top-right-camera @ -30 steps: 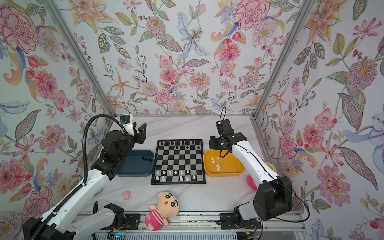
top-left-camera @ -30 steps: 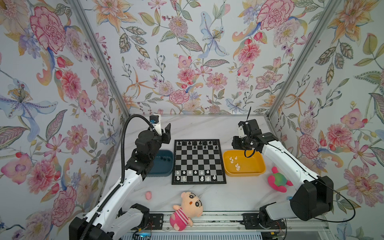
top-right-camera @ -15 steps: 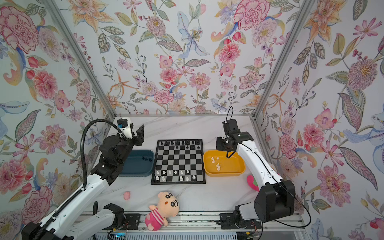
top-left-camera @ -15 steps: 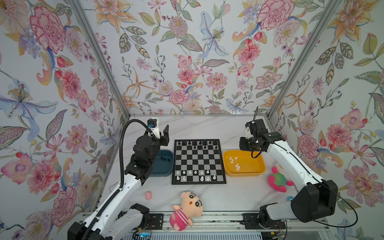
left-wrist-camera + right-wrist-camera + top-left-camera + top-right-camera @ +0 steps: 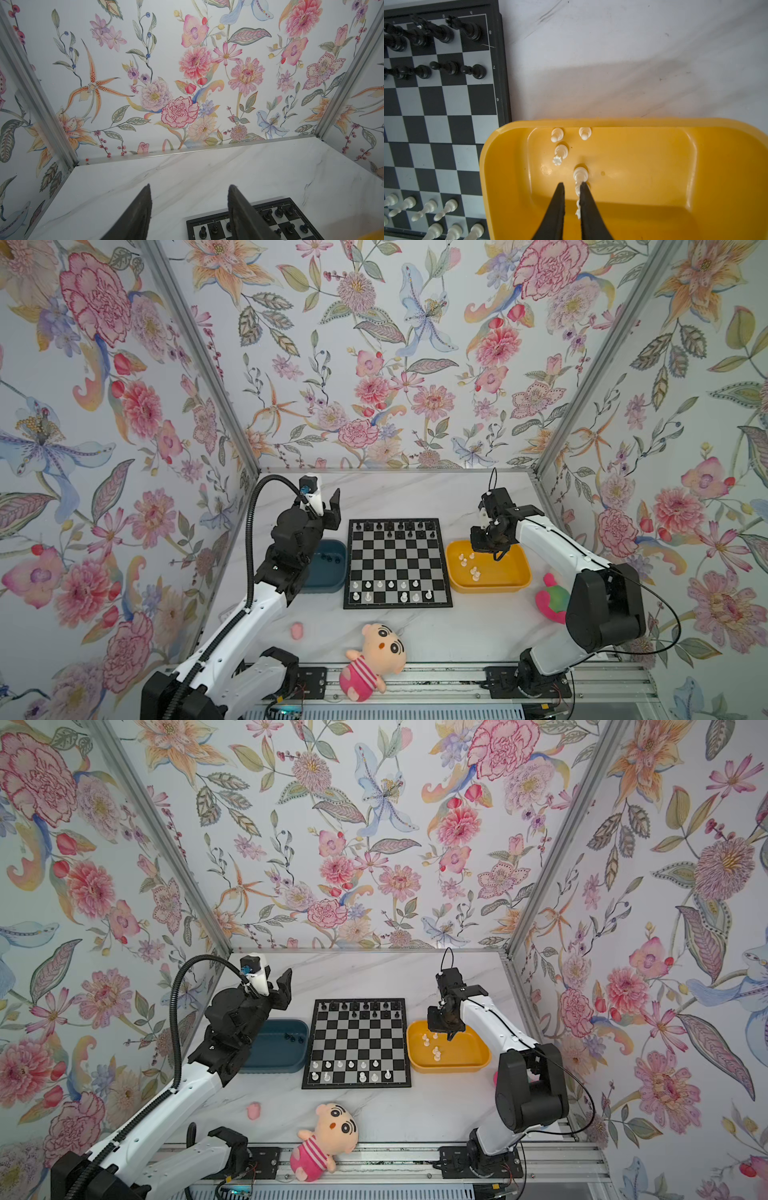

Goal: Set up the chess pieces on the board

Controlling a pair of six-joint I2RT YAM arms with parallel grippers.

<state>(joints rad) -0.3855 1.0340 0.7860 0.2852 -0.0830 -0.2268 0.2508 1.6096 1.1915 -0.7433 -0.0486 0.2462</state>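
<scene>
The board (image 5: 397, 605) (image 5: 356, 1085) lies mid-table, with black chess pieces (image 5: 395, 526) on its far rows and white ones (image 5: 390, 589) on its near rows. My right gripper (image 5: 484, 547) (image 5: 572, 184) reaches down toward the yellow tray (image 5: 490, 587) (image 5: 654, 166). Its jaws are narrow but apart, and nothing is between them. Several white pieces (image 5: 560, 150) stand nearby in the tray. My left gripper (image 5: 328, 506) (image 5: 189, 186) is open and empty, raised above the blue tray (image 5: 328, 580), which holds a few black pieces (image 5: 330, 559).
A plush doll (image 5: 370, 659) lies at the front edge of the table. A pink and green plush (image 5: 550, 599) sits right of the yellow tray. A small pink lump (image 5: 297, 630) lies front left. Flowered walls enclose the table on three sides.
My right gripper has dropped toward the yellow tray and its jaws have narrowed a little. The left arm has barely shifted.
</scene>
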